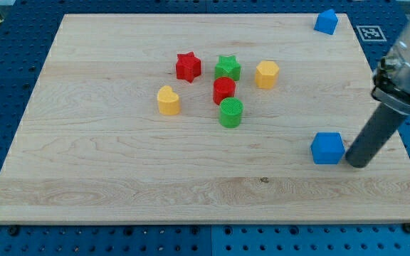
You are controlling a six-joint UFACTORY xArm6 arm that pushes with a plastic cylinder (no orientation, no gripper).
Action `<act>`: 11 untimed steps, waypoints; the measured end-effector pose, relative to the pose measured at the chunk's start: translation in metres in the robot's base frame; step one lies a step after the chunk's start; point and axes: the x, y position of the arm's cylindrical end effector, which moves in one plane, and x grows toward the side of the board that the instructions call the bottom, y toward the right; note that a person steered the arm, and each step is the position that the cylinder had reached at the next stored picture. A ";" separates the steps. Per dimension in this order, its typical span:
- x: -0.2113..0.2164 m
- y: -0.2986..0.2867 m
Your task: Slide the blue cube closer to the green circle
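Blue cube sits near the board's right edge, and my tip rests just right of it, seemingly touching; a bare rod, it grasps nothing. I see the green circle well to the left, below the red cylinder.

The blue cube sits flat near the board's right edge, toward the view's bottom right, its top face a lighter blue than its front. It stands alone, well apart from the other blocks. The green circle is a short upright cylinder with a ribbed top, near the board's middle, at the lower end of a cluster. It lies to the view's left of the cube and a little higher.
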 end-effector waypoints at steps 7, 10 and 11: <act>-0.016 -0.037; -0.018 -0.098; -0.019 -0.061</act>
